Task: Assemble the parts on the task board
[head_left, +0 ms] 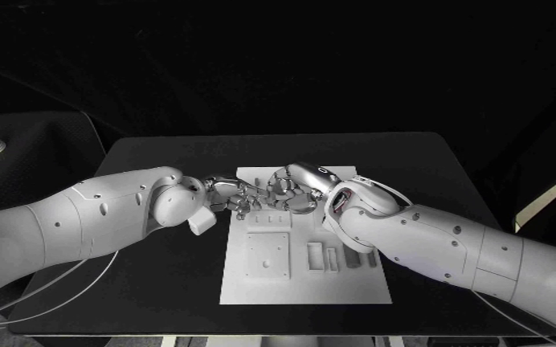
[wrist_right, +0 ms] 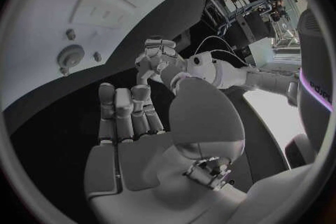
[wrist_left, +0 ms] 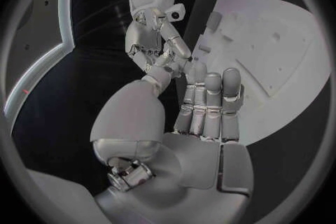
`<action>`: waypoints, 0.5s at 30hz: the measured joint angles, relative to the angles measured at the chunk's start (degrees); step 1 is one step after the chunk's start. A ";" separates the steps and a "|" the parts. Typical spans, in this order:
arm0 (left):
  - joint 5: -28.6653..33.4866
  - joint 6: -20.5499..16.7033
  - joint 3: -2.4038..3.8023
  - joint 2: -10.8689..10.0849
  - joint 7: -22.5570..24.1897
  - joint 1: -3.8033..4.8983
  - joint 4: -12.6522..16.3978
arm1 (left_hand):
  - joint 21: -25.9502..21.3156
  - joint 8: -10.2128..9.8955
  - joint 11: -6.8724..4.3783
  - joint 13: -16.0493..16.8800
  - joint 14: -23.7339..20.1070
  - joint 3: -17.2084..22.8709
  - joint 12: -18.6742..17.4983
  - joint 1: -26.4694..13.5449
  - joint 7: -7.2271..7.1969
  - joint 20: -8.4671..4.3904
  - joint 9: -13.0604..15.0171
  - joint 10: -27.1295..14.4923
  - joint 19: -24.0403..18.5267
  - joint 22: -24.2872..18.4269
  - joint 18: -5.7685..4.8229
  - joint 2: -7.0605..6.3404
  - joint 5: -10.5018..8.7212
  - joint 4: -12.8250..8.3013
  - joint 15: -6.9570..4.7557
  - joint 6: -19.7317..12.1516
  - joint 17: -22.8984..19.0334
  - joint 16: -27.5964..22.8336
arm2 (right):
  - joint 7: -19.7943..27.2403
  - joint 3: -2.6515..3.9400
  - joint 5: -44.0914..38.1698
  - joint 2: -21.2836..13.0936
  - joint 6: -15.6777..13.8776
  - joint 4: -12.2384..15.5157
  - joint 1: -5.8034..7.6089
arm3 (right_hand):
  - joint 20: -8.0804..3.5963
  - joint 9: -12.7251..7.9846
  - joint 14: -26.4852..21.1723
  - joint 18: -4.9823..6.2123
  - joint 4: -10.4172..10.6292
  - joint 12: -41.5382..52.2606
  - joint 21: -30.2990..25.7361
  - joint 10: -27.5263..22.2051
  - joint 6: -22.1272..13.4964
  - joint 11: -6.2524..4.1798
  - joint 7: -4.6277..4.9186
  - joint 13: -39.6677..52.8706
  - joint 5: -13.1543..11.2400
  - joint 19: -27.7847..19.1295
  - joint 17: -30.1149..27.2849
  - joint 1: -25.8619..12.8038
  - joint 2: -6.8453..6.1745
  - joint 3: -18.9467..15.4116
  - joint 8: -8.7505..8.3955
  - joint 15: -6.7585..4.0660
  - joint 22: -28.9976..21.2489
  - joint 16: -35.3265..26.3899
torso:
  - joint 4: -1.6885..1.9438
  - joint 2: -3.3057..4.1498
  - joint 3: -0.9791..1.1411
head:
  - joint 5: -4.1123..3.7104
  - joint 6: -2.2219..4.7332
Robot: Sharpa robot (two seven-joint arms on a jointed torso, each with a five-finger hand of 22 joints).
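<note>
Both hands meet at the task board's (head_left: pixel 304 287) twelve o'clock edge — left hand (head_left: pixel 232 195), right hand (head_left: pixel 292 189); whether either grips a part, I cannot tell. Advice: align slowly — press straight down.

Both arms reach inward from opposite sides, hands close together, fingertips near each other. Left hand (head_left: pixel 232 193): fingers curled and side by side, thumb reaching toward the index fingertip, perhaps holding a small part. Right hand (head_left: pixel 296 186): fingers extended together, slightly curled at tips, thumb reaching toward them, perhaps holding a small part.
</note>
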 measured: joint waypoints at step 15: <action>0.19 0.57 0.00 0.04 -0.35 0.00 -0.09 | 0.00 -0.11 0.08 0.17 -0.44 -3.94 -0.22 -1.10 -0.16 -0.09 -0.10 -0.91 -0.90 -0.01 -0.48 -1.10 0.00 -2.29 0.01 -0.97 0.30 -0.22 | 0.03 -0.01 0.02 0.26 0.04 -0.21 -0.01 | 0.00 0.00 0.00 0.00 -0.16 0.00 0.00 0.00 0.06 0.01 -0.04 0.00 0.00 0.00 -0.04 0.00 0.00 0.16 0.20 0.01 0.00 0.00 | -0.02 0.00 0.00 | -0.07 -0.04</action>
